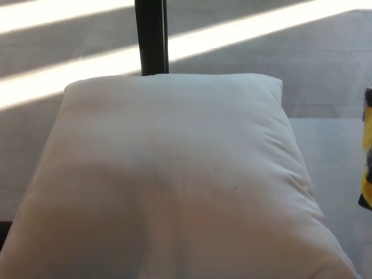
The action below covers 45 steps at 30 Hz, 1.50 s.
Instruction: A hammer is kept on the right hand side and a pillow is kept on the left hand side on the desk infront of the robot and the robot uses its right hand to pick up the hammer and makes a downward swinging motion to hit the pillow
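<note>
A large white pillow [174, 180] fills most of the head view, lying flat on the desk. At the far right edge only a yellow strip of the hammer's handle [367, 157] shows, standing roughly upright. A dark sliver of my right hand [365, 201] sits at its lower end, still closed around the handle. The hammer's head and the remainder of the hand are cut off by the picture's edge. The hammer is well to the right of the pillow and not touching it. My left hand does not show.
A black upright post [151, 36] stands behind the pillow's far edge. Beyond it lies grey floor [261, 52] crossed by bright sunlight stripes. The pale desk top [334, 157] shows to the right of the pillow.
</note>
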{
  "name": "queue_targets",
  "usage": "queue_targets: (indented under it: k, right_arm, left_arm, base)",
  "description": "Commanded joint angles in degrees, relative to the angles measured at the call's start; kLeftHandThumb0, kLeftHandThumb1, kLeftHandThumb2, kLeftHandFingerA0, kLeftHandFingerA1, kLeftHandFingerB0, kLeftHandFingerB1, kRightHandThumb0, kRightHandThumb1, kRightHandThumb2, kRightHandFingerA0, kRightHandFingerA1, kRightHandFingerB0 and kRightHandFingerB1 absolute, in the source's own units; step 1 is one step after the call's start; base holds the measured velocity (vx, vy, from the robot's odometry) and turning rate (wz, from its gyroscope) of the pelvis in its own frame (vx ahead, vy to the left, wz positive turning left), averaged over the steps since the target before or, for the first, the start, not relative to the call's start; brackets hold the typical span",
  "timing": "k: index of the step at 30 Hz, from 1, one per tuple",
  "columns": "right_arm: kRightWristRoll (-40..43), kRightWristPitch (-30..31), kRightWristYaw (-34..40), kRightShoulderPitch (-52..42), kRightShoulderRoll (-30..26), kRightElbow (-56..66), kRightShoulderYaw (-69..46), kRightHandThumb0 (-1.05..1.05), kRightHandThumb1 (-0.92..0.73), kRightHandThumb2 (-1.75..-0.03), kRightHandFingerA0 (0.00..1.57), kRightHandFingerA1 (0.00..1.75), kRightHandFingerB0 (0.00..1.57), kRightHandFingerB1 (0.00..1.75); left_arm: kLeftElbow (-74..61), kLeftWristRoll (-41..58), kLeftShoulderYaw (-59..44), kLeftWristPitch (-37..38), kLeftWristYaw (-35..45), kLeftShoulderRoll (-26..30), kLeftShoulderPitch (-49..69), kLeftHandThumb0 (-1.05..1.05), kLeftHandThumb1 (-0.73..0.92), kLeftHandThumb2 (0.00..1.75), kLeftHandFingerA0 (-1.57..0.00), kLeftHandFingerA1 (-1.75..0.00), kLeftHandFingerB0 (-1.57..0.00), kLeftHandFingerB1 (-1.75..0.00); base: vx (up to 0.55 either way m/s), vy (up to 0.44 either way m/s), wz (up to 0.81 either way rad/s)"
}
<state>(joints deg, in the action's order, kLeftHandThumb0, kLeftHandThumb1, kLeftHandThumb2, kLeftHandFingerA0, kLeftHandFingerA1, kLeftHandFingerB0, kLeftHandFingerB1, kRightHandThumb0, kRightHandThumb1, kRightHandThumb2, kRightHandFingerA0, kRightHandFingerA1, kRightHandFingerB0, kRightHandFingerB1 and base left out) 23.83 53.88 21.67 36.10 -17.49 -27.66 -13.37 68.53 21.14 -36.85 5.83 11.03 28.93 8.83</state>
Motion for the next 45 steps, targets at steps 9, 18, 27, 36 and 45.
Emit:
queue_targets:
  k: [9, 18, 27, 36, 45]
  right_arm:
    - [-33.4, -29.5, -3.8, -7.0, -16.1, -3.5, 35.0, -0.22, -0.57, -0.87, 0.88, 1.75, 0.66, 1.61]
    - [-41.0, -33.6, 0.2, -6.3, -17.4, -6.6, 46.6, -0.26, -0.65, -0.72, 1.00, 1.44, 0.87, 0.93]
    - [-38.6, -33.4, -4.9, -7.1, -17.8, -6.7, 50.5, -0.32, -0.59, -0.58, 0.88, 1.25, 0.79, 0.62]
    - [-34.6, -25.2, -20.3, -4.9, -20.3, -0.8, 52.5, -0.86, -0.51, -0.75, 0.00, 0.00, 0.00, 0.01]
    - [-29.5, -22.3, -26.5, -3.7, -24.9, 5.9, 45.6, -1.03, -0.59, -0.76, 0.00, 0.00, 0.00, 0.00]
  left_arm:
    - [0.6, 0.9, -0.8, 0.5, 0.9, 1.9, 0.4, -0.50, 0.63, 1.02, -0.53, -0.62, -0.42, -0.55]
    - [0.6, 1.0, -1.0, 0.0, 0.3, 2.6, 0.1, -0.53, 0.76, 0.63, -0.60, -0.44, -0.57, -0.43]
    - [0.6, 0.8, -0.8, 0.2, 0.2, 2.4, -0.2, -0.53, 0.77, 0.63, -0.62, -0.45, -0.56, -0.42]
    - [0.5, 0.7, -0.7, 0.0, 0.2, 2.1, -0.3, -0.53, 0.77, 0.63, -0.62, -0.44, -0.57, -0.42]
    - [0.3, 1.2, -1.0, -0.4, 1.0, 2.1, -0.9, -0.55, 0.77, 0.63, -0.61, -0.45, -0.56, -0.42]
  base:
    - [0.00, 0.000, 0.00]
    - [0.00, 0.000, 0.00]
    - [0.00, 0.000, 0.00]
    - [0.00, 0.000, 0.00]
    - [0.00, 0.000, 0.00]
